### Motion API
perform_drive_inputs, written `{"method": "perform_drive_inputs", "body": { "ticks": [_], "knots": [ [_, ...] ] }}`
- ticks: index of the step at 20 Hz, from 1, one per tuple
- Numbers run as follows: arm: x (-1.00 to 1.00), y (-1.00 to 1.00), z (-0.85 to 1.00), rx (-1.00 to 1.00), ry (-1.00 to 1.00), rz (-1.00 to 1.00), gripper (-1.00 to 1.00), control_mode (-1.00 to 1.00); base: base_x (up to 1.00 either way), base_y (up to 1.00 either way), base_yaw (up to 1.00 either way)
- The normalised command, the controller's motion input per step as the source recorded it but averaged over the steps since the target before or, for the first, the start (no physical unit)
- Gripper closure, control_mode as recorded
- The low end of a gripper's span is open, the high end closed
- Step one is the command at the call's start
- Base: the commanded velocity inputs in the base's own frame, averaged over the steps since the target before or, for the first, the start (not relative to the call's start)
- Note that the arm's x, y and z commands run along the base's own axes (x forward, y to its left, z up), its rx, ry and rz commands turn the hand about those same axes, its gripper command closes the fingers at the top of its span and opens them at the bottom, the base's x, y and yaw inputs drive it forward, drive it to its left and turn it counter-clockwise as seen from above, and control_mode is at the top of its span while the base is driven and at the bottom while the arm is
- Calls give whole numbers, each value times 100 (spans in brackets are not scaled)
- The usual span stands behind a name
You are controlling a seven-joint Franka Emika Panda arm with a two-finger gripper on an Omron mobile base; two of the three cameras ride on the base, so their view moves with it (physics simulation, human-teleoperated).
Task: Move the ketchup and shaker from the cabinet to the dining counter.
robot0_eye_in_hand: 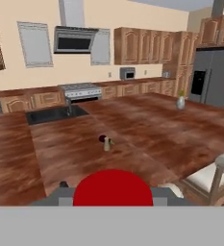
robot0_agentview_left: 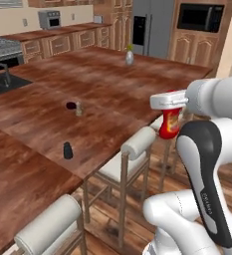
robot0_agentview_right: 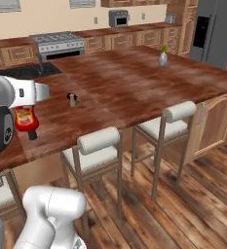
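The small red squeeze bottle of ketchup with its yellowish label band (robot0_agentview_left: 170, 123) hangs in the air, pinched near its cap by the jaws of the white arm's gripper (robot0_agentview_left: 168, 101). In the left base view it sits off the near edge of the large glossy reddish-brown wood-grain table, the dining counter (robot0_agentview_left: 102, 84), above the stools; in the right base view it appears over the table's near left part. In the hand view the bottle's red cap (robot0_eye_in_hand: 113, 188) fills the bottom centre between the fingers, with the table stretching ahead.

The small black cylindrical shaker (robot0_agentview_left: 67, 150) already stands upright on the table, near its front edge, so by my reading half the task is done and the carry of the ketchup is in hand. The next move calls for bringing the bottle forward over a bare part of the wood, lowering it until its base rests flat, and only then spreading the jaws. Setting it down somewhat apart from the shaker would avoid knocking that over.

Further in on the table stand a small pale bottle beside a dark round object (robot0_agentview_left: 75, 106), and a small vase with a yellow-green sprig (robot0_agentview_left: 130, 56) far back. White-cushioned wooden stools (robot0_agentview_left: 131, 154) line the table's near side. A sink (robot0_eye_in_hand: 56, 114), a steel range (robot0_eye_in_hand: 80, 90) under a hood, wooden wall cabinets (robot0_eye_in_hand: 144, 46) and a grey refrigerator (robot0_eye_in_hand: 214, 77) ring the room.
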Motion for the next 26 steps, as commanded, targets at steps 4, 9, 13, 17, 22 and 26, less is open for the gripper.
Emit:
{"method": "perform_drive_inputs", "body": {
  "ticks": [4,9,13,17,22,26],
  "knots": [
    [0,0,0,0,0,0,100,100,46,19,3],
    [0,0,0,0,0,0,100,100,61,5,2],
    [0,0,0,0,0,0,100,100,58,-3,18],
    [0,0,0,0,0,0,100,100,45,-6,33],
    [0,0,0,0,0,0,100,100,50,-13,40],
    [0,0,0,0,0,0,100,100,51,-13,32]
  ]
}}
